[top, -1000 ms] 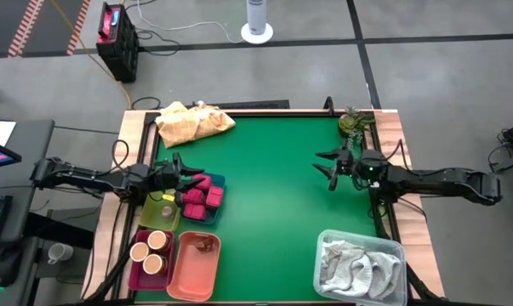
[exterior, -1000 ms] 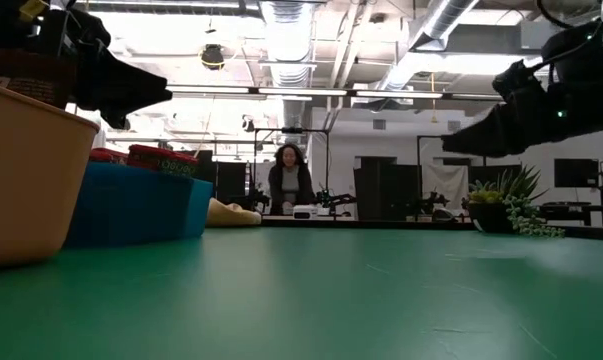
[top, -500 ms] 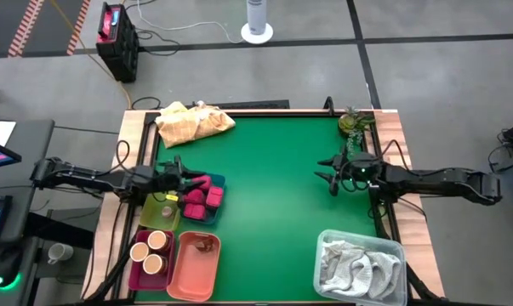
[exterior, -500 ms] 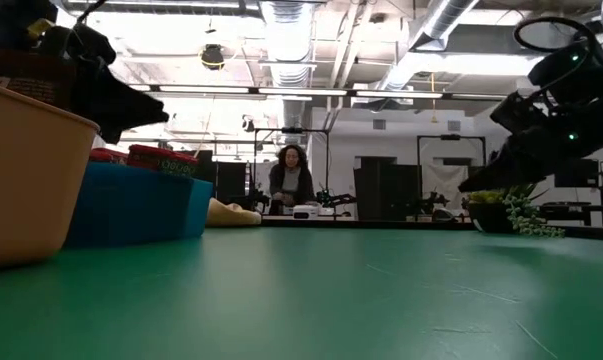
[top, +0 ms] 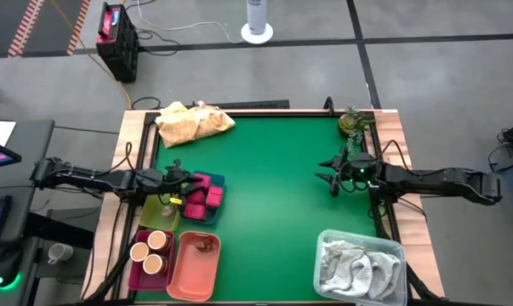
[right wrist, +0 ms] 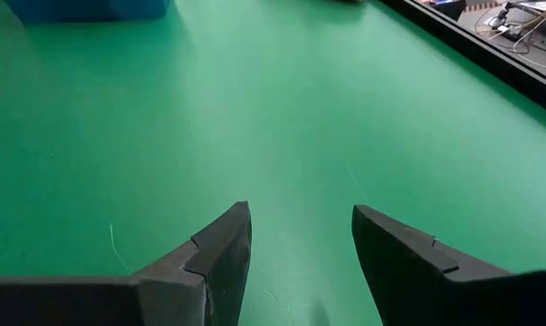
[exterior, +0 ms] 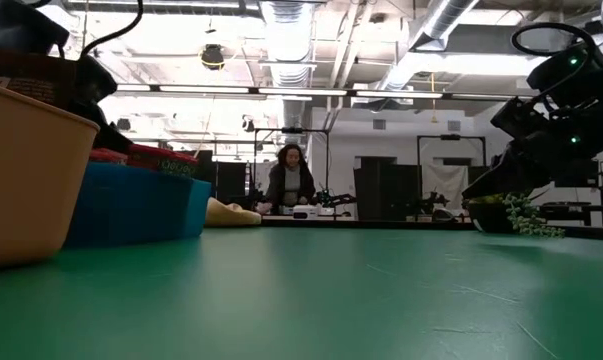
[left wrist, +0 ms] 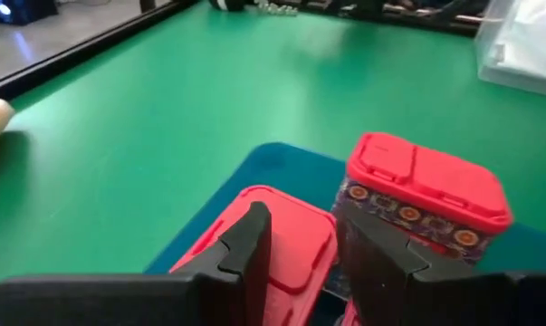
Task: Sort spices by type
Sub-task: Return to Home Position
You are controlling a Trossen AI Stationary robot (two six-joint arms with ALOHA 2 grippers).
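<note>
- Just below the fingers of the left gripper, parted and empty, red spice cans sit in the blue bin.
- Fingers of the right gripper hang spread, nothing between them, bare green worktop ahead.
- Sorting looks finished; the next move, I'd judge, is letting both arms rest where they are, the left still at the bin.

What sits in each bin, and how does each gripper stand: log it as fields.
blue bin: red seasoning cans
magenta bin: three tan-lidded jars
orange bin: small brown piece
clear bin: grey-white towel
left gripper: open, empty, at the blue bin
right gripper: open, empty, above bare green mat
</note>
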